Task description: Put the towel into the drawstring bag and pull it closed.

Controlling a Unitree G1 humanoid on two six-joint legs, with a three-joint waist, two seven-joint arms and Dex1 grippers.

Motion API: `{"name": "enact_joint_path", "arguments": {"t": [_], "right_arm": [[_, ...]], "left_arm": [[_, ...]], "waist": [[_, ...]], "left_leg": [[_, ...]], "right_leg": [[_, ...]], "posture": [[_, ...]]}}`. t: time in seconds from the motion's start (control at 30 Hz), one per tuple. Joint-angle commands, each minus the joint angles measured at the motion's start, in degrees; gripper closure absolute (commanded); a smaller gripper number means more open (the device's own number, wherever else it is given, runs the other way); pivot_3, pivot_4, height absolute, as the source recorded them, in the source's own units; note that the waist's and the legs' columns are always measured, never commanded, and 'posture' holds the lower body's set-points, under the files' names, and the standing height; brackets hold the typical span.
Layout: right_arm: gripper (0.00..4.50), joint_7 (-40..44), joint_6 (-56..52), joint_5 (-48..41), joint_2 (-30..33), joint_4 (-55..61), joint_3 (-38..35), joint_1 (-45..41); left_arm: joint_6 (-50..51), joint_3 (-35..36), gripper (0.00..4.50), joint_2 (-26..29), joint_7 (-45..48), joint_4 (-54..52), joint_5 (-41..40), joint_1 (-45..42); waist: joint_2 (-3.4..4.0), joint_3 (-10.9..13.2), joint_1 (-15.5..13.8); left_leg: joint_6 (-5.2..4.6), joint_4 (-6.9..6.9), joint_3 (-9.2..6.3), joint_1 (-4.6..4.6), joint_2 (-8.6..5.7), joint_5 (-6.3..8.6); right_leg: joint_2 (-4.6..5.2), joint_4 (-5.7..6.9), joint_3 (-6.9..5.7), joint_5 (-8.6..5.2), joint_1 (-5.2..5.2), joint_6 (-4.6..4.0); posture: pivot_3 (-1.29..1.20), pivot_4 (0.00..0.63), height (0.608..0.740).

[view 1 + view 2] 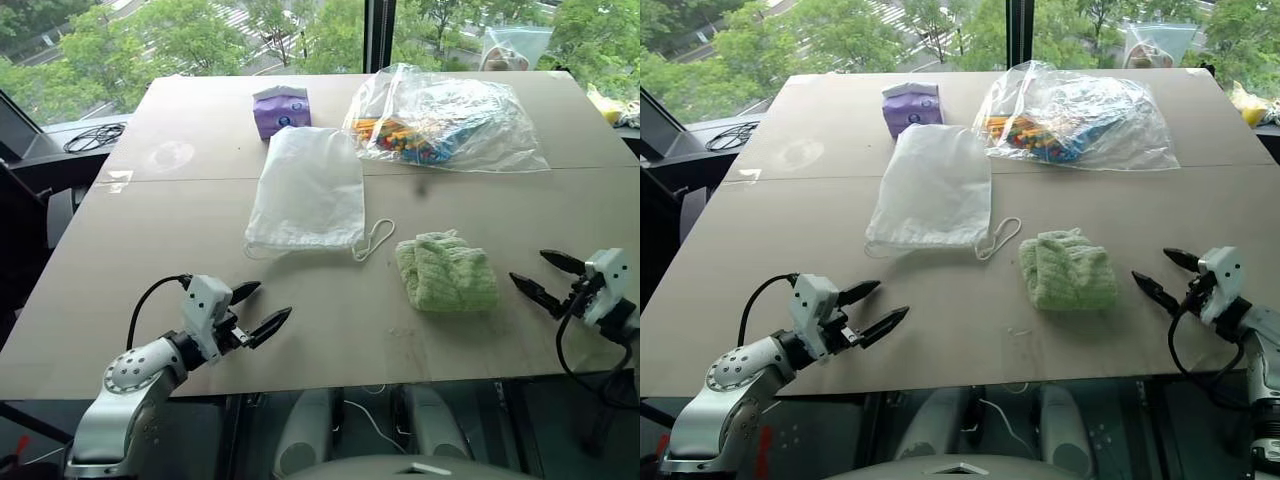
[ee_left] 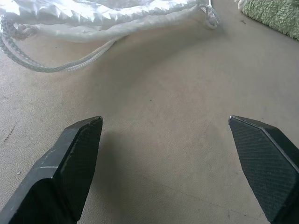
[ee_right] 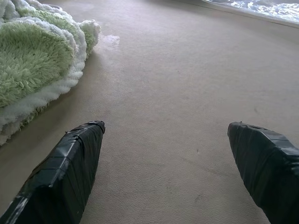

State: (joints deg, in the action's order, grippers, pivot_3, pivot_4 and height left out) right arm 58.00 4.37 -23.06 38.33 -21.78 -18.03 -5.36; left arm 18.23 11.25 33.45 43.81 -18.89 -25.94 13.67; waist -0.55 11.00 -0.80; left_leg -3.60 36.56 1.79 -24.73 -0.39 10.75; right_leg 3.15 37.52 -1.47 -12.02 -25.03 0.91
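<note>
The towel lies flat on the bench, a thick light green wad on the robot's right half, just beside the white cord loops at the near end of the drawstring bag. The bag rests spread out near the middle of the bench, its long axis running away from the robot, with the corded mouth facing the near edge.

The right end effector is the nearer of the two to the towel: it hovers low over the bench to the towel's right, pointing inward toward it, and the right wrist view shows the fluffy edge of the towel ahead and off to one side of its two black fingers. Those fingers stand wide apart and hold nothing. But the first pickup would probably fall to the left arm (a short reach to the bag's mouth should do it).

The left end effector hangs near the front edge on the robot's left, aimed forward and to the right at the bag's mouth; its wrist view has the cord loop and the gathered hem ahead of it. Its fingers are likewise spread and empty. Neither thing has been touched yet, so the task appears to be at its very start.
</note>
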Motion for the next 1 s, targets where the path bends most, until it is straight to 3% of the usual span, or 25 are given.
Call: {"name": "enact_joint_path", "arguments": {"t": [0.03,0.53,0.77,0.9,1.0], "right_arm": [[0.00,0.1,0.9,-1.5,0.3,1.8,-2.0,-0.4],[0.00,0.4,0.6,-2.9,0.4,2.6,-2.3,-0.4],[0.00,0.2,0.0,-3.6,1.0,6.2,-2.8,0.2],[0.00,-2.3,-7.4,-10.6,0.0,18.8,-3.7,-0.6],[0.00,-4.5,-13.5,-14.3,-1.0,30.1,-1.0,0.5]], "left_arm": [[-0.7,1.1,0.07,0.6,-0.1,-1.4,-0.1,-1.0],[-1.2,2.3,0.07,0.3,0.1,-2.5,-1.5,-2.1],[-1.7,5.6,0.07,-1.5,0.3,-0.5,-6.8,-8.1],[-5.1,5.1,0.07,0.4,1.2,3.7,-3.3,-13.8],[-11.4,2.0,0.07,2.4,1.8,7.5,4.0,-17.3]], "waist": [[0.00,0.0,0.0],[0.00,0.0,0.0],[0.00,0.0,0.0],[0.00,0.0,0.0],[-0.02,0.0,0.0]], "left_leg": [[0.00,0.00,0.00,0.00,0.00,0.00],[0.00,0.06,0.00,0.00,0.02,0.00],[0.00,0.14,-0.01,0.01,0.03,0.00],[0.00,0.18,-0.03,0.03,0.04,0.00],[0.00,0.21,-0.03,0.06,0.10,0.00]], "right_leg": [[0.00,0.00,0.00,0.00,0.00,0.00],[0.00,0.02,-0.03,0.00,0.03,0.00],[0.00,0.05,-0.08,0.01,0.09,0.00],[-0.01,0.08,-0.09,0.01,0.13,0.00],[-0.06,0.13,-0.12,0.02,0.13,-0.01]], "posture": [[0.00,0.150,0.740],[0.00,0.150,0.740],[0.00,0.150,0.740],[0.00,0.150,0.740],[0.00,0.150,0.740]]}}
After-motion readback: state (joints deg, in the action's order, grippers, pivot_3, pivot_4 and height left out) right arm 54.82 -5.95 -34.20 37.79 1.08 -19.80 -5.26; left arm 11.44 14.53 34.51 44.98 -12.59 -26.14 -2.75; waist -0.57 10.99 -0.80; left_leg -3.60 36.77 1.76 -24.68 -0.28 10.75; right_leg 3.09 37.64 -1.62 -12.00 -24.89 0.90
